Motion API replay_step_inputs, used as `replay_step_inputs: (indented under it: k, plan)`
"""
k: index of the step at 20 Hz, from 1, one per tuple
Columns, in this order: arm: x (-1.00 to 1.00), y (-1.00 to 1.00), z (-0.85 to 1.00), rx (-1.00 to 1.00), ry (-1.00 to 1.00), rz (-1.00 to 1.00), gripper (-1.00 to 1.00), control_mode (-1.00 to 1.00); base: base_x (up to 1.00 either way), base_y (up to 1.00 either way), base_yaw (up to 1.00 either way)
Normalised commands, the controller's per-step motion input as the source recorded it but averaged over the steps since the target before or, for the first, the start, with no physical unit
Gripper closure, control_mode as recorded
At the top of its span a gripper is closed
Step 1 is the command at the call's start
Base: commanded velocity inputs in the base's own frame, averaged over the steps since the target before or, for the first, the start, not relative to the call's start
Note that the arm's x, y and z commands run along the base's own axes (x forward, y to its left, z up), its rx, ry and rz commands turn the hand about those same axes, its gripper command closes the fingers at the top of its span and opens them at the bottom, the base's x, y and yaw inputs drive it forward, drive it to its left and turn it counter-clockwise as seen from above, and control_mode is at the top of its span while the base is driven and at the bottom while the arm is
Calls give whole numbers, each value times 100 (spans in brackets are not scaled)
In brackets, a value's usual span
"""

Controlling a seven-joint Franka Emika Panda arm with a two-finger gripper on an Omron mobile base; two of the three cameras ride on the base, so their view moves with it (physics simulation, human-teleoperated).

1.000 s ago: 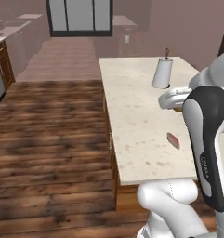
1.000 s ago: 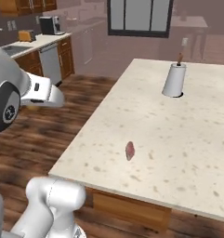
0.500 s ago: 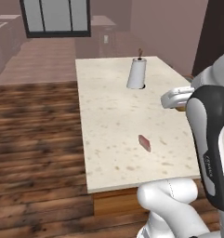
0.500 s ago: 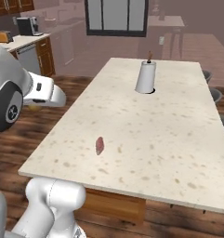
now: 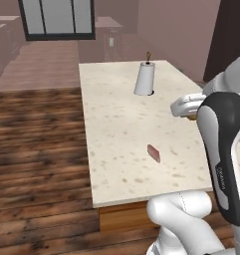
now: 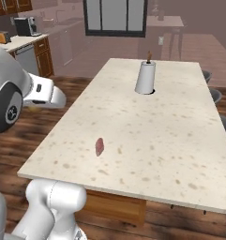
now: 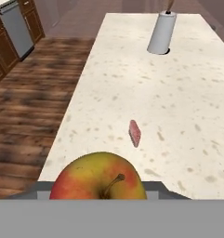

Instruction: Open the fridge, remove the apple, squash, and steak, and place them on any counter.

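Over the counter (image 7: 187, 107) edge, the gripper (image 7: 100, 197) is clamped on the apple (image 7: 99, 179) — carried high for setting down, I'd guess, near the steak (image 7: 135, 132) already lying flat there.

Pale speckled counter (image 5: 121, 124) stretches away over the wood floor (image 5: 37, 149). The steak (image 5: 153, 153) lies flat near its close end. Far end, a paper towel roll (image 5: 145, 78) stands upright.
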Motion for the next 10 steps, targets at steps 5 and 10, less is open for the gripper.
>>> replay_step_inputs:
  k: [5,10]
  plan:
    - [47,17,-60,0,11,-5,100,-100,0,0,0]
    - [73,41,-98,0,0,-5,100,-100,0,0,0]
